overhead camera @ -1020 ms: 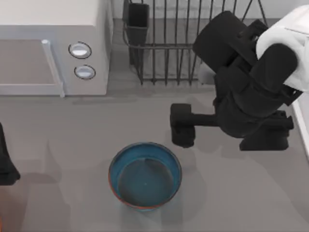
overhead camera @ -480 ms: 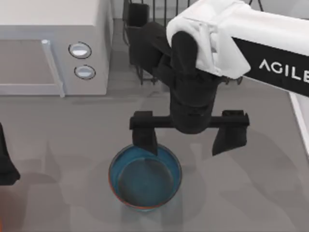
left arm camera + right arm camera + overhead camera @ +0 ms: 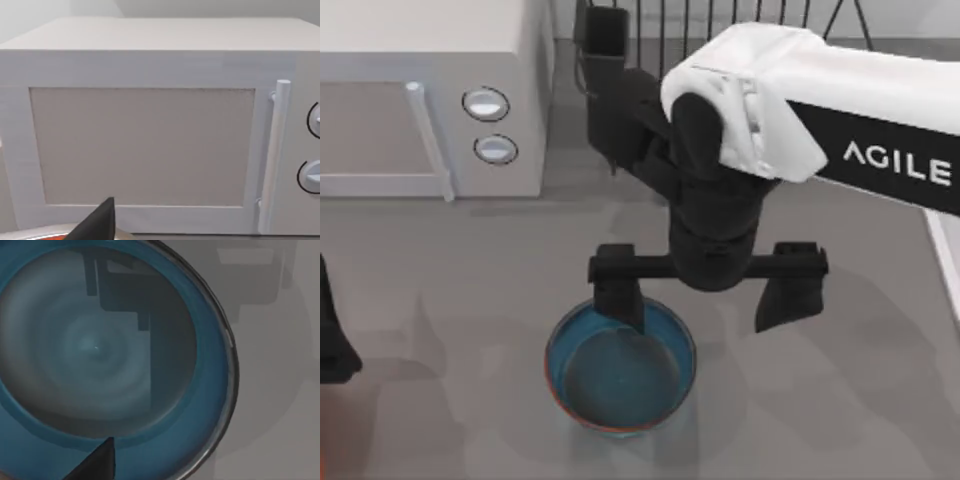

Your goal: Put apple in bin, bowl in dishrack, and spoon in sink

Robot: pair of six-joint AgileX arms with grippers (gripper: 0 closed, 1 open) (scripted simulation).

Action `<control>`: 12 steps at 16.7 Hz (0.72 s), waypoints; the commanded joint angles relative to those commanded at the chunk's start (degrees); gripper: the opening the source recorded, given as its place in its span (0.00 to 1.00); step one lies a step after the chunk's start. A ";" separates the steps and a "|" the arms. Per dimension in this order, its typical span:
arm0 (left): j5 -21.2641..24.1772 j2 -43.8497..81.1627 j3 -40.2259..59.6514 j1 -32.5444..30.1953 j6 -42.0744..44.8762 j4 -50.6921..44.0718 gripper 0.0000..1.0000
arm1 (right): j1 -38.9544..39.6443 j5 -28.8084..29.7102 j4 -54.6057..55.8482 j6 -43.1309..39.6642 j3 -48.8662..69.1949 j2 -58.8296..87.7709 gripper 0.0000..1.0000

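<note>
The blue-teal bowl [image 3: 620,370] with its orange-brown edge stands upright on the grey table near the front middle. My right gripper [image 3: 705,292] hangs over its far side, open wide. One finger [image 3: 617,290] overlaps the bowl's far rim and the other [image 3: 790,297] is well off to the bowl's right. The right wrist view looks straight down into the bowl [image 3: 100,350], with one dark fingertip [image 3: 97,465] above its inner wall. The dishrack [image 3: 655,40] with its dark square cup [image 3: 607,35] stands at the back, partly hidden by the arm. Apple and spoon are out of view; the rim of what is likely the bin shows at the bottom left of the left wrist view.
A white microwave [image 3: 430,100] with two round knobs fills the back left; the left wrist view faces its door [image 3: 142,145]. My left arm [image 3: 330,340] is parked at the left edge. A white raised rim [image 3: 942,255] runs along the right edge.
My right arm swung from beside the dishrack leftward to the bowl, turning its open gripper across the far rim. In the last half second it only settled slightly. The bowl stayed put.
</note>
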 joint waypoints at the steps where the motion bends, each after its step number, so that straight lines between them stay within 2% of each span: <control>1: 0.00 0.00 0.00 0.00 0.00 0.00 1.00 | 0.04 0.01 2.38 0.02 -1.72 0.55 1.00; 6: 0.00 0.00 0.00 0.00 0.00 0.00 1.00 | 0.24 0.03 14.87 0.29 -10.73 3.66 1.00; 11: 0.00 0.00 0.00 0.00 0.00 0.00 1.00 | 0.29 0.03 16.56 0.35 -12.20 4.16 1.00; 12: 0.00 0.00 0.00 0.00 0.00 0.00 1.00 | 0.29 0.03 16.56 0.35 -12.20 4.16 0.92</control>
